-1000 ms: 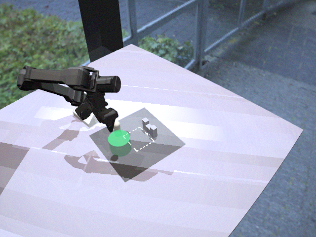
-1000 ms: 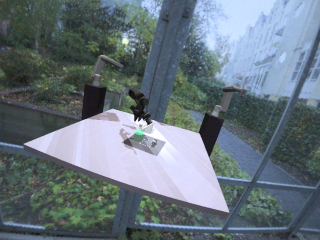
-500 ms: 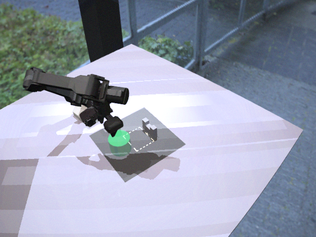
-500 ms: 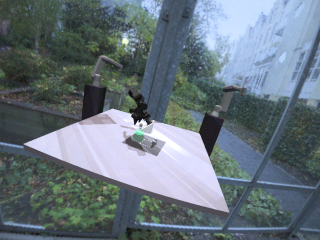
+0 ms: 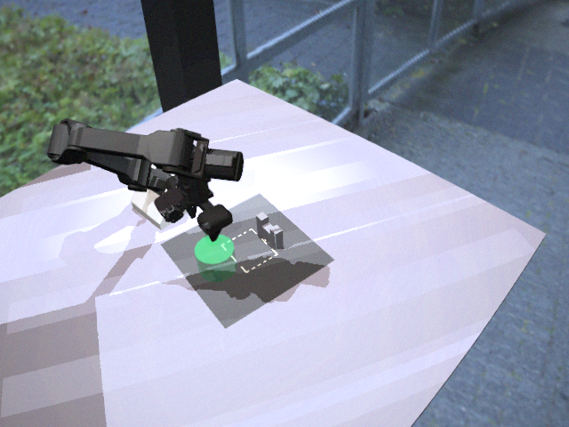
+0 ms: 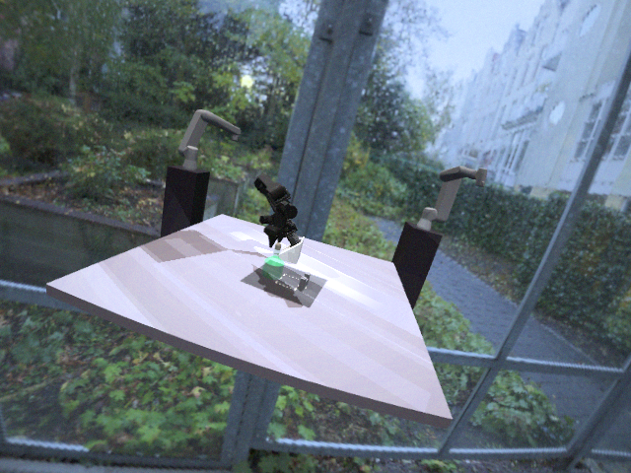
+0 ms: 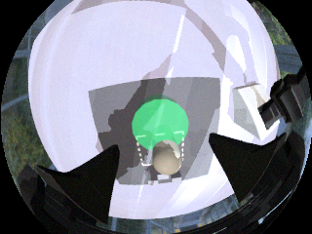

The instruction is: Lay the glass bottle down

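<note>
The glass bottle [image 5: 217, 271] [image 6: 274, 268] [image 7: 160, 119] stands upright on the dark mat [image 5: 299, 261] [image 6: 316, 291] [image 7: 202, 97], with a green body and a beige stopper [image 6: 277, 246] [image 7: 167, 158]. My gripper [image 5: 204, 226] [image 6: 283, 243] [image 7: 166, 144] is open and empty above it, with the stopper showing between and below the fingertips in the wrist view. The neck is hidden behind a finger in the top view. The dashed outline [image 5: 246, 271] lies beside the bottle's base. The grey U-shaped rest [image 5: 277, 238] [image 6: 304, 281] stands at the outline's far side from the bottle.
A white block-like object [image 6: 292, 253] [image 7: 248, 109] stands close behind the bottle, near my arm. The tabletop [image 5: 321, 358] [image 6: 306, 330] extends around the mat. Two other arms [image 6: 192, 134] [image 6: 448, 198] stand on dark pillars beyond the table.
</note>
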Controlling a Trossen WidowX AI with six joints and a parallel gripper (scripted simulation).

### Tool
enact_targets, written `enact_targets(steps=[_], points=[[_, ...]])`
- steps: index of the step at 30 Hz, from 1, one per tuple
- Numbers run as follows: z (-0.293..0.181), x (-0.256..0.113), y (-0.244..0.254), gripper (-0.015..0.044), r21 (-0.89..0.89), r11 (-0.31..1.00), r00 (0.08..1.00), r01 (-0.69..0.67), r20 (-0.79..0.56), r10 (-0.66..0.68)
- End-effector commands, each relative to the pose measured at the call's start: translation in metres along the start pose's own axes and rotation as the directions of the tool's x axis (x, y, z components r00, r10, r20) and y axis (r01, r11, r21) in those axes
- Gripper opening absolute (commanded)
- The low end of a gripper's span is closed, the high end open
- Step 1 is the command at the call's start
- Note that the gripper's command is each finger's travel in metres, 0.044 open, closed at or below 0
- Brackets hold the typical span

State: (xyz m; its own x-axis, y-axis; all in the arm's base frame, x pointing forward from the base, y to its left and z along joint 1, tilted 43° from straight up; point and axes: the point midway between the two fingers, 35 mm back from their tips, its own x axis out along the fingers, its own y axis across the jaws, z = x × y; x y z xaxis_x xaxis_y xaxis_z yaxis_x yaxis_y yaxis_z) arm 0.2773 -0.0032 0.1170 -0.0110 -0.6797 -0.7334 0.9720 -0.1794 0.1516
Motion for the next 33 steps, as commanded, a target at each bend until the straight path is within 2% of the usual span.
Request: enact_targets(steps=[1,8,20,33], points=[[-0.008,0.0017,0.0001,0.044,0.001,1.0,1.0,0.007,0.001,-0.007],[-0.017,0.0018,-0.0005,0.044,0.002,1.0,1.0,0.007,0.001,-0.007],[-0.017,0.0018,-0.0005,0.0125,0.002,1.0,1.0,0.007,0.001,-0.007],[-0.017,0.0018,-0.0005,0.0116,0.002,1.0,1.0,0.007,0.001,-0.007]])
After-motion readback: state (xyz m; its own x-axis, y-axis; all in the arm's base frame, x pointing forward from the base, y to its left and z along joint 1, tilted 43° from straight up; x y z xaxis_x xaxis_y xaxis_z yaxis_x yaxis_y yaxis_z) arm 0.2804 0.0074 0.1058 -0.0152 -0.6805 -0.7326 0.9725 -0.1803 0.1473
